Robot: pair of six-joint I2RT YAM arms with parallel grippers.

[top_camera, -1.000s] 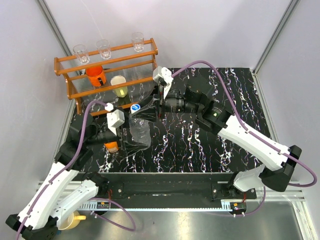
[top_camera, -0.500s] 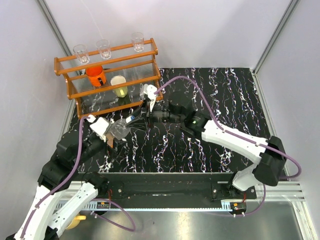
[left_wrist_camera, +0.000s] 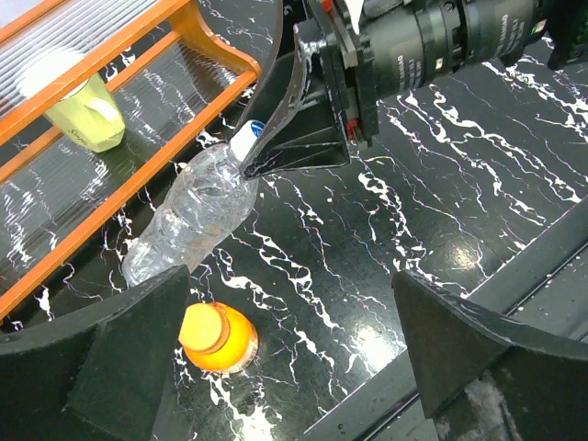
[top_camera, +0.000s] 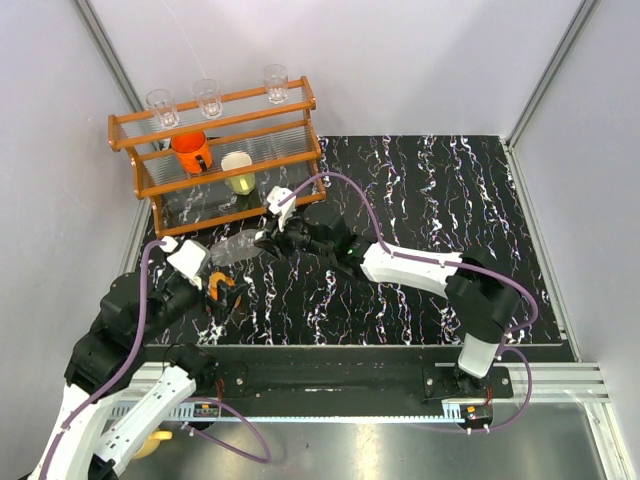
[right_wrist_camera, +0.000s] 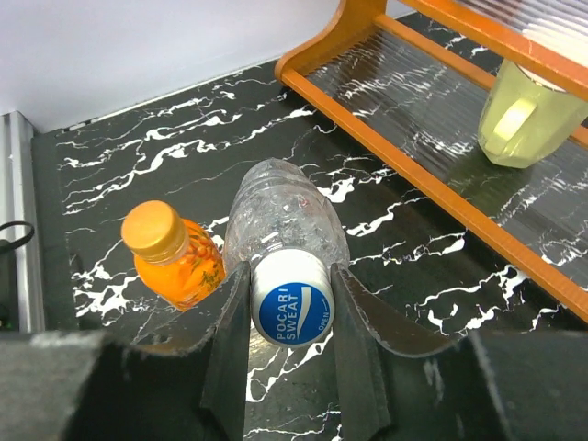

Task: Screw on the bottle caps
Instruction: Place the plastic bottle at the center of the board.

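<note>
The clear bottle (right_wrist_camera: 285,216) is tilted over, its base toward my left gripper. My right gripper (right_wrist_camera: 292,308) is shut on its blue cap (right_wrist_camera: 294,310), one finger on each side. In the top view that gripper (top_camera: 258,241) holds the clear bottle (top_camera: 235,250) low over the table. The squat orange bottle (left_wrist_camera: 220,338) stands upright with its orange cap (left_wrist_camera: 204,329) on. My left gripper (left_wrist_camera: 294,367) is open above it, and the bottle sits close to the left finger (left_wrist_camera: 119,354). From above, the left gripper (top_camera: 222,293) frames the orange bottle (top_camera: 218,290).
An orange rack (top_camera: 215,130) stands at the back left with three glasses (top_camera: 207,95) on top, an orange mug (top_camera: 190,150) and a pale yellow cup (top_camera: 238,172) below. The table's front edge (left_wrist_camera: 478,276) runs just before my left gripper.
My right gripper has moved down with the clear bottle, tipping it over. My left arm has drawn back toward its base, its gripper still open, now over the orange bottle.
</note>
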